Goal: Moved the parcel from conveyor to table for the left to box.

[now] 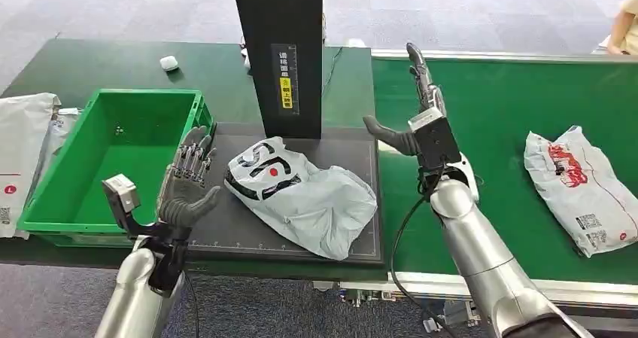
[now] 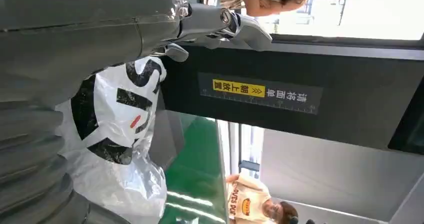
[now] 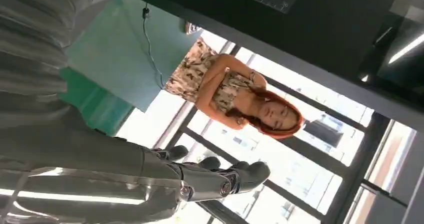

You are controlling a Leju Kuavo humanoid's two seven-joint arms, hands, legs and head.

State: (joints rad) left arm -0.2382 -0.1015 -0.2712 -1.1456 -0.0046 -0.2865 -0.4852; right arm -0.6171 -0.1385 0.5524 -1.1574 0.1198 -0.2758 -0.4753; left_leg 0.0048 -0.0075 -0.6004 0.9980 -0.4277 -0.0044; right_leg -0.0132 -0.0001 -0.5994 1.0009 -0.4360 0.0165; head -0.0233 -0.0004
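Far left on the counter [image 1: 90,59] lay flat white mailers [image 1: 22,150], then the green crate [image 1: 113,157], nothing in it that I could see. Left hand [image 1: 184,184] hovered just right of the crate, fingers spread and raised, holding nothing, close beside the parcel's edge but not touching as far as I could tell. The parcel [image 1: 301,191], a white poly bag with black lettering and a red dot, sat on the dark mat [image 1: 241,229] at the foot of the black scanner post [image 1: 280,52], so the move off the conveyor looked done; boxing was the left hand's job. The wrist camera showed the same bag [image 2: 115,134] right by that hand [image 2: 125,29]. Right hand [image 1: 417,108] was up over the seam between mat and green conveyor belt [image 1: 496,105], fingers extended, thumb out, empty. Second parcel [image 1: 579,187] waited further right on the belt. A person [image 3: 235,97] stood beyond the post. Risks, as I judged them: the bag was slick, limp and puffy, so a shallow pinch could slip or only bunch the film; dragging it could snag the crate's rim; the post stood close enough for the left hand's fingers to clip on the reach.
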